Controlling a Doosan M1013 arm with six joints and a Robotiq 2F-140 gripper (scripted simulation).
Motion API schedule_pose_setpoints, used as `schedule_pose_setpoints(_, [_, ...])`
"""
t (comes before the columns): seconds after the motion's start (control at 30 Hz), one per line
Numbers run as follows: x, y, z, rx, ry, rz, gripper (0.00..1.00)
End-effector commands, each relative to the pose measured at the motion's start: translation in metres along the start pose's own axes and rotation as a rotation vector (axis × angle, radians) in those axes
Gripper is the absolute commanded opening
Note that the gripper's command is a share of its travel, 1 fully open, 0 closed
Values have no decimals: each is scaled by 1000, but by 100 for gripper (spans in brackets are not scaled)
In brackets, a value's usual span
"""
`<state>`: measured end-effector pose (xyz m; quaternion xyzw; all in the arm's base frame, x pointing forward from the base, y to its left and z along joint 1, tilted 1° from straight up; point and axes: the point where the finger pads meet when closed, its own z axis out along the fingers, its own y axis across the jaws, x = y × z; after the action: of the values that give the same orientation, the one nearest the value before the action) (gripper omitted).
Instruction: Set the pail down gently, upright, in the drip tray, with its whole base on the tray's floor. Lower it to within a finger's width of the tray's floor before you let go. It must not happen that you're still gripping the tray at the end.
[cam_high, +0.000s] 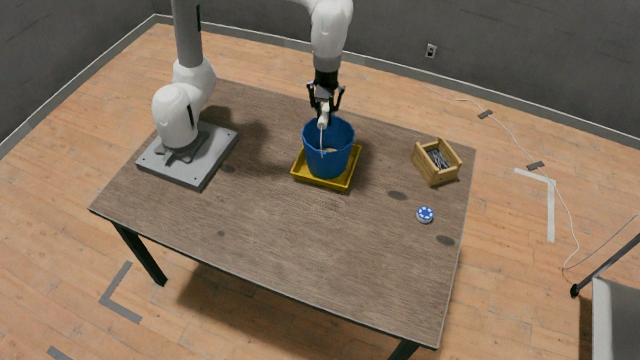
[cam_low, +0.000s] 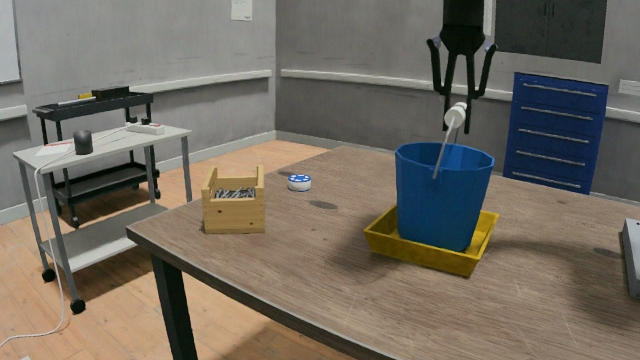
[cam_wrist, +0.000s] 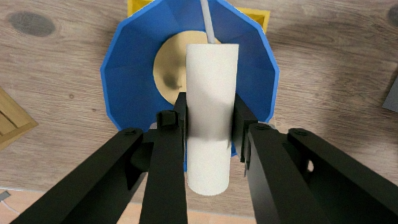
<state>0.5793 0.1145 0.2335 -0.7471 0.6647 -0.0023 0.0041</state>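
A blue pail (cam_high: 327, 148) (cam_low: 440, 197) (cam_wrist: 130, 85) stands upright inside the yellow drip tray (cam_high: 303, 173) (cam_low: 425, 255), its base down between the tray's walls. Whether the base touches the tray's floor I cannot tell. The tray's yellow corners (cam_wrist: 260, 17) show past the pail's rim in the wrist view. My gripper (cam_high: 325, 113) (cam_low: 457, 112) (cam_wrist: 207, 106) is straight above the pail and shut on the white grip (cam_high: 323, 120) (cam_low: 454, 115) (cam_wrist: 210, 85) of the pail's wire handle, which is raised above the rim.
A wooden box of nails (cam_high: 436, 162) (cam_low: 233, 202) stands on the table (cam_high: 280, 235) (cam_low: 320, 280) to the right of the tray. A small blue and white disc (cam_high: 424, 214) (cam_low: 299, 182) lies farther from the table's edge. The arm's base (cam_high: 187, 155) is at the left.
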Motion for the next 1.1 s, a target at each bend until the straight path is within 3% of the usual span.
schedule_pose_setpoints(0.0, [0,0,2,2,-1,0,10])
schedule_pose_setpoints(1.07, [0,0,12,2,-1,0,10])
